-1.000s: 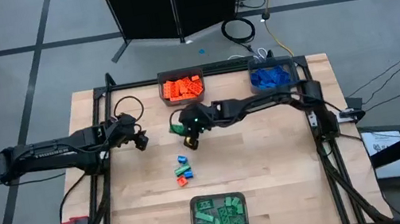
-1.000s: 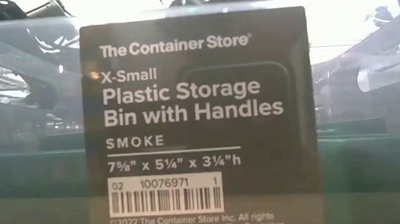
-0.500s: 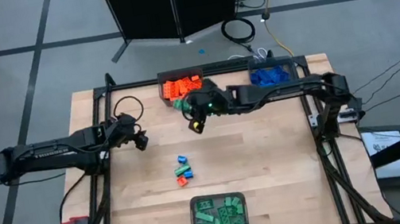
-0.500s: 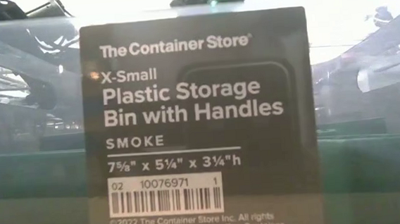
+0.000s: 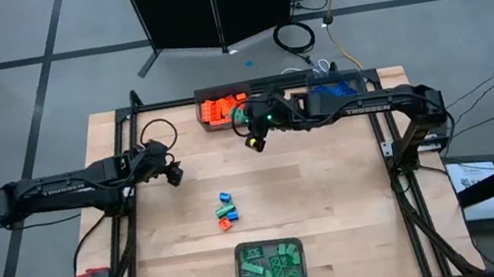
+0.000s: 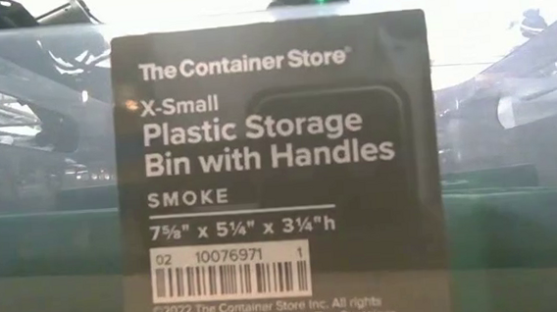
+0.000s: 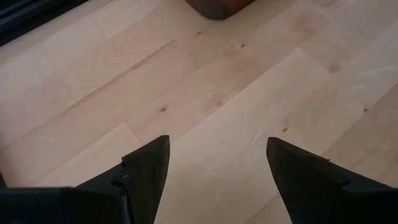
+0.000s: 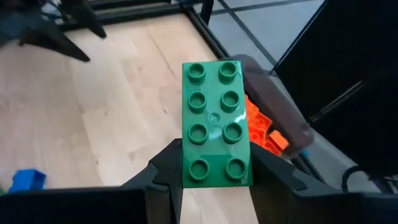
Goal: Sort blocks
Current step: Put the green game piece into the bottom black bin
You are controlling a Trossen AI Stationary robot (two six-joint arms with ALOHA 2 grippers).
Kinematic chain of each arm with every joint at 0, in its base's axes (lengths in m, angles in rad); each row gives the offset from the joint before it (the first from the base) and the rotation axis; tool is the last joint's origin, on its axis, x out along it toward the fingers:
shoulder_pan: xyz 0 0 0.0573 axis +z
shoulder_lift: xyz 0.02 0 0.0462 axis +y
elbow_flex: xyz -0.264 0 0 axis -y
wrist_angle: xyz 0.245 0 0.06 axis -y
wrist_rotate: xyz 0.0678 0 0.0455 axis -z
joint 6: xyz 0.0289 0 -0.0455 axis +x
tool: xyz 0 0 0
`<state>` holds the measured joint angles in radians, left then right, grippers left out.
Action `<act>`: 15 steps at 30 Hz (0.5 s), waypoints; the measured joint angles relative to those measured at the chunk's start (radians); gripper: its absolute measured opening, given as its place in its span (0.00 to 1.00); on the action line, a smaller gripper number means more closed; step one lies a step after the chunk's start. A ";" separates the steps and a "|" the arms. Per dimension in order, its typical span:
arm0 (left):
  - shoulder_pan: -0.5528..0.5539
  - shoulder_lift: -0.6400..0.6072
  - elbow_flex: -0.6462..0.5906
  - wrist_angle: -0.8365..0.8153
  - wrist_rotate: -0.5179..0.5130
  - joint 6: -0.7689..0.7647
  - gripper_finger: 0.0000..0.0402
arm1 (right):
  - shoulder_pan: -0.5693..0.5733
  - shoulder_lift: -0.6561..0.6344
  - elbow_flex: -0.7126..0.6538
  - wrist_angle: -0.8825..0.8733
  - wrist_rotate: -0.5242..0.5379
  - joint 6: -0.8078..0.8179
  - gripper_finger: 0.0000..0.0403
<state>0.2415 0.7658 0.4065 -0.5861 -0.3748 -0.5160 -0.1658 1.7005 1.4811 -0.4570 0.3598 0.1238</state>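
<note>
Green block (image 8: 215,124) between right hand (image 8: 214,171) fingers

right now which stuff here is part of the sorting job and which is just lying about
Part of the job:
- green block in the right tool
- loose blocks mid-table
- orange bin, blue bin, green bin

Lying about:
- cable coil on the floor
- dark cabinet behind the table

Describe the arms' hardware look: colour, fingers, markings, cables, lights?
Both arms are black, slim and jointed, with white lettering along the forearm links. The left gripper has two matte black wedge-shaped fingers; the right gripper looks the same. A green light glows near the right wrist. A black cable loops by the left wrist.
</note>
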 joint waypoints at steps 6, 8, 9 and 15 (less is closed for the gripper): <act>0.000 0.000 0.000 -0.002 0.000 0.000 0.67 | -0.013 -0.022 0.000 -0.119 0.051 -0.018 0.30; 0.000 0.000 0.000 -0.002 0.001 0.000 0.67 | -0.029 -0.028 -0.001 -0.197 0.099 0.000 0.30; 0.000 0.000 0.000 -0.003 0.004 0.000 0.67 | -0.037 -0.045 -0.017 -0.226 0.116 0.003 0.30; 0.000 0.000 0.000 -0.006 0.006 -0.001 0.67 | -0.006 -0.244 -0.215 -0.159 -0.025 0.031 0.30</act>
<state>0.2417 0.7656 0.4065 -0.5926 -0.3691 -0.5165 -0.1715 1.4569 1.2663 -0.6157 0.3350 0.1546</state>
